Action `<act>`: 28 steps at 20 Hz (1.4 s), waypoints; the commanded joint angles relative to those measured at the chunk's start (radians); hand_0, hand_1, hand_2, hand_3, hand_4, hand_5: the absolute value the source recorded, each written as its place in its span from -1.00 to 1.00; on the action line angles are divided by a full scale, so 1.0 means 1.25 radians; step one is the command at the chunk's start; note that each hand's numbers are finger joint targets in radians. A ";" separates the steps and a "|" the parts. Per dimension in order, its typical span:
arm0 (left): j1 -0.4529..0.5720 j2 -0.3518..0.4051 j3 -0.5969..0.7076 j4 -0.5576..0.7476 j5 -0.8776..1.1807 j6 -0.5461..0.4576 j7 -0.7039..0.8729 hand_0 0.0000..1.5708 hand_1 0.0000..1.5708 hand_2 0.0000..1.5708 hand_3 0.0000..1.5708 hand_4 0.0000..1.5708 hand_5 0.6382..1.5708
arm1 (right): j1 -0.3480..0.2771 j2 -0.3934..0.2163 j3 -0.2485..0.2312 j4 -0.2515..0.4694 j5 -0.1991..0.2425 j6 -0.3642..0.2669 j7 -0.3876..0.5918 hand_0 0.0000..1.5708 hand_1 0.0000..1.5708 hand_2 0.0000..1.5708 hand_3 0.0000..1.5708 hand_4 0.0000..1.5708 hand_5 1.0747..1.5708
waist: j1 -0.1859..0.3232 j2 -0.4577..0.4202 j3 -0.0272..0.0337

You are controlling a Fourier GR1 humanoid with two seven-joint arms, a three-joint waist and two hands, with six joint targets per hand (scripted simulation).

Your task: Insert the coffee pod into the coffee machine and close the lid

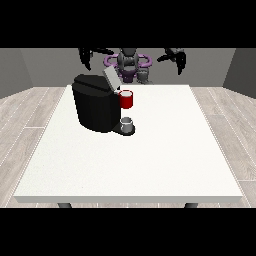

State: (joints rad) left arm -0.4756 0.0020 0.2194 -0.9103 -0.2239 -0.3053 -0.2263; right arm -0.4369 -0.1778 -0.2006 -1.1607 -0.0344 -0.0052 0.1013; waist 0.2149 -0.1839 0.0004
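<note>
The black coffee machine [97,107] stands on the left half of the white table [165,150], with its grey lid [111,77] tilted up and open. A red thing at the machine [126,99] sits under the lid. On the machine's base plate rests a small grey thing [128,124]. The small grey shape at the table's far edge is part of the robot's body. Both hands are raised above the far edge and hold nothing: the hand at the view's left [87,54] and the hand at the view's right [175,56], fingers spread.
The robot's torso [128,62] sits behind the table's far edge. The machine takes up the far left part of the table. Grey walls and a wooden floor surround the table.
</note>
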 commanded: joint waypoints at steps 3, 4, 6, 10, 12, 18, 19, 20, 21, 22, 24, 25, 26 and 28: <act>0.068 -0.002 -0.066 -0.137 0.044 0.003 0.051 -1.00 -1.00 -1.00 -1.00 -0.54 1.00 | -0.050 -0.042 -0.047 0.085 -0.044 0.030 0.018 -1.00 -1.00 -1.00 -1.00 -0.81 1.00 | 0.035 0.034 0.0001; 0.040 0.045 -0.019 -0.125 0.033 -0.011 -0.006 -1.00 -1.00 -1.00 -1.00 -0.55 1.00 | -0.075 -0.022 -0.026 0.062 -0.038 0.029 -0.018 -1.00 -1.00 -1.00 -1.00 -0.92 1.00 | -0.001 0.107 -0.0002; 0.086 -0.001 -0.064 -0.181 0.036 0.014 0.045 -1.00 -1.00 -1.00 -1.00 -0.56 1.00 | -0.102 -0.013 -0.009 0.084 -0.007 -0.018 0.022 -1.00 -1.00 -1.00 -1.00 -1.00 1.00 | 0.014 0.083 -0.0002; 0.126 0.008 -0.061 -0.245 0.061 0.019 0.058 -1.00 -1.00 -1.00 -1.00 -0.62 1.00 | -0.104 0.027 0.046 0.079 0.011 -0.010 0.019 -1.00 -1.00 -1.00 -1.00 -1.00 1.00 | -0.018 0.085 -0.0003; 0.108 0.047 -0.030 -0.266 0.090 0.007 0.076 -1.00 -1.00 -1.00 -1.00 -0.53 1.00 | -0.124 0.030 0.042 0.086 0.003 -0.004 -0.019 -1.00 -1.00 -1.00 -1.00 -1.00 1.00 | -0.030 0.124 -0.0003; 0.159 0.025 -0.068 -0.373 0.094 0.036 0.116 -1.00 -1.00 -1.00 -1.00 -0.52 1.00 | -0.164 0.014 0.046 0.143 0.010 0.016 -0.040 -1.00 -1.00 -1.00 -1.00 -1.00 1.00 | -0.024 0.146 -0.0002; 0.219 0.023 -0.093 -0.393 0.092 0.001 0.090 -1.00 -1.00 -1.00 -1.00 -0.52 1.00 | -0.148 0.018 0.033 0.152 0.016 -0.010 -0.070 -1.00 -1.00 -1.00 -1.00 -1.00 1.00 | 0.008 0.137 -0.0002; 0.176 0.026 -0.076 -0.365 0.077 0.050 0.101 -1.00 -1.00 -1.00 -1.00 -0.54 1.00 | -0.201 0.007 0.049 0.135 0.013 0.013 -0.020 -1.00 -1.00 -1.00 -1.00 -0.91 1.00 | -0.034 0.159 -0.0003; 0.168 0.047 -0.054 -0.386 0.098 0.044 0.108 -1.00 -1.00 -1.00 -1.00 -0.52 1.00 | -0.200 -0.001 0.037 0.142 0.000 0.028 -0.035 -1.00 -1.00 -1.00 -1.00 -1.00 1.00 | -0.037 0.164 -0.0003; 0.141 0.040 -0.067 -0.392 0.095 0.044 0.131 -1.00 -1.00 -1.00 -1.00 -0.52 1.00 | -0.226 0.000 0.041 0.153 0.004 0.028 -0.036 -1.00 -1.00 -1.00 -1.00 -0.90 1.00 | -0.031 0.179 -0.0002; 0.163 0.042 -0.064 -0.403 0.092 0.064 0.123 -1.00 -1.00 -1.00 -1.00 -0.57 1.00 | -0.216 0.003 0.048 0.157 0.010 0.029 -0.048 -1.00 -1.00 -1.00 -1.00 -0.84 1.00 | -0.046 0.179 -0.0003; 0.191 0.058 -0.061 -0.404 0.097 0.041 0.087 -1.00 -1.00 -1.00 -1.00 -0.61 1.00 | -0.213 0.006 0.055 0.162 0.020 0.025 -0.061 -1.00 -1.00 -1.00 -1.00 -0.74 1.00 | -0.037 0.185 -0.0003; 0.161 0.065 -0.058 -0.407 0.094 0.046 0.089 -1.00 -1.00 -1.00 -1.00 -0.60 1.00 | -0.247 -0.030 0.032 0.175 0.005 0.053 -0.070 -1.00 -1.00 -1.00 -1.00 -0.79 1.00 | -0.030 0.217 -0.0003; 0.170 0.099 -0.032 -0.403 0.115 0.023 0.116 -1.00 -1.00 -1.00 -1.00 -0.60 1.00 | -0.230 -0.006 0.069 0.162 0.044 0.024 -0.070 -1.00 -1.00 -1.00 -1.00 -0.75 1.00 | -0.033 0.192 -0.0003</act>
State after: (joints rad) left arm -0.2648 0.0769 0.1466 -1.4036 -0.1045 -0.2556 -0.0933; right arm -0.7116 -0.1838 -0.1412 -0.9663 -0.0096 0.0212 0.0371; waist 0.1728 0.0430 0.0000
